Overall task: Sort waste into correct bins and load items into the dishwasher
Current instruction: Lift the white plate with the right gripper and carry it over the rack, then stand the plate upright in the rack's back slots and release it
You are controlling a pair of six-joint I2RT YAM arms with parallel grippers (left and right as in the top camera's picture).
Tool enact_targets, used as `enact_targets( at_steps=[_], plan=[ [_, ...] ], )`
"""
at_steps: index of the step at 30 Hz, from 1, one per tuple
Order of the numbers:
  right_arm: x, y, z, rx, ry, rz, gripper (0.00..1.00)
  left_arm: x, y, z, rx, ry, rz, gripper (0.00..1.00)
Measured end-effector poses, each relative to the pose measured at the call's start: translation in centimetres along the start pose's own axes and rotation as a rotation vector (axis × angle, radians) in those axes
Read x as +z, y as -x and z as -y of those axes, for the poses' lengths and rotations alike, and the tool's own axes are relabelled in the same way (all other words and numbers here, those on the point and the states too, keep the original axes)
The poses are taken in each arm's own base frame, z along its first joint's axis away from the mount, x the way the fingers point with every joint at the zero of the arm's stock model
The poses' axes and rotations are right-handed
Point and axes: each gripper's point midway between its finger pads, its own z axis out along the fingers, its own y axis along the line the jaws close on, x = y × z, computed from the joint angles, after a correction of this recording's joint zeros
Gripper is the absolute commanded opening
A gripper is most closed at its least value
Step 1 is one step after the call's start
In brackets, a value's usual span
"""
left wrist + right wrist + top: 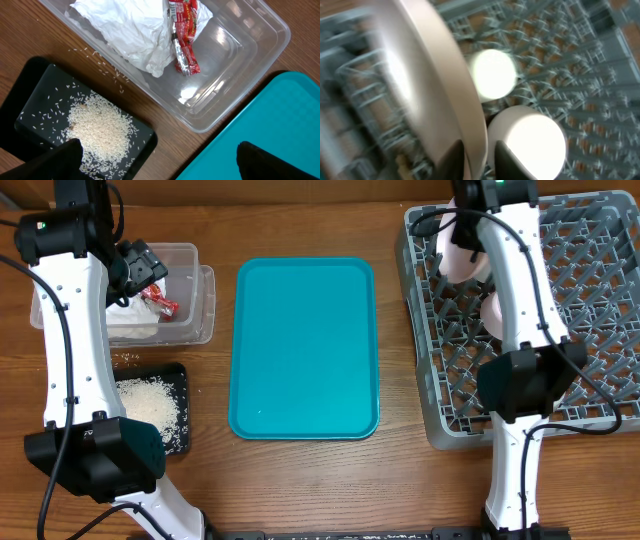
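the left tool point(157, 161) is wide open with nothing between its dark fingertips point(55, 159), and it hangs over the tabletop point(30, 35) where three containers meet. just beyond it lies the black tray point(30, 90) with a heap of rice point(97, 127) in its middle and loose grains spread around the heap; a few more grains point(107, 70) lie on the wood between the tray and the clear tub point(240, 60). inside the tub are the crumpled white napkins point(130, 30), and the red-and-white wrapper point(182, 40) lies against them; there is print on the wrapper, but it is too small to read. the corner of the teal tray point(270, 115) sits just beside the tub. the right tool point(481, 159) is opening at the rim of the large pale pink plate point(420, 75), which it is letting go of on edge and tilted over the far left part of the grey rack point(580, 60); the view is blurred, so i cannot tell if the plate touches the pegs. beside the plate, in the rack, sit a smaller white dish point(492, 74) and a larger white dish point(532, 140), too blurred to tell bowl from cup.
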Motion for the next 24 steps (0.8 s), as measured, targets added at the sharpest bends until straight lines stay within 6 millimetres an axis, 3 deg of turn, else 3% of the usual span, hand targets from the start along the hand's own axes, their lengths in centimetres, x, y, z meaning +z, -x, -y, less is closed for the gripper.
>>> enact_targets(
  at_steps=[3,4,5,12,17,24],
  plan=[
    [-2.4,-0.2,-1.9,-0.019,0.087,0.009,0.72,0.0,0.0,0.0,0.0,0.0,0.0,1.0],
    [-3.0,-0.2,-2.3,-0.011,0.112,0.012,0.91,0.0,0.0,0.0,0.0,0.0,0.0,1.0],
    [-3.8,-0.2,-2.6,-0.008,0.141,0.014,1.0,0.0,0.0,0.0,0.0,0.0,0.0,1.0],
    [-8.8,0.2,-1.0,0.027,0.265,0.041,1.0,0.0,0.0,0.0,0.0,0.0,0.0,1.0],
    [-13.6,0.7,0.5,0.059,0.372,0.103,1.0,0.0,0.0,0.0,0.0,0.0,0.0,1.0],
    [-19.4,-0.6,1.0,-0.007,0.557,0.141,1.0,0.0,0.0,0.0,0.0,0.0,0.0,1.0]
  ],
)
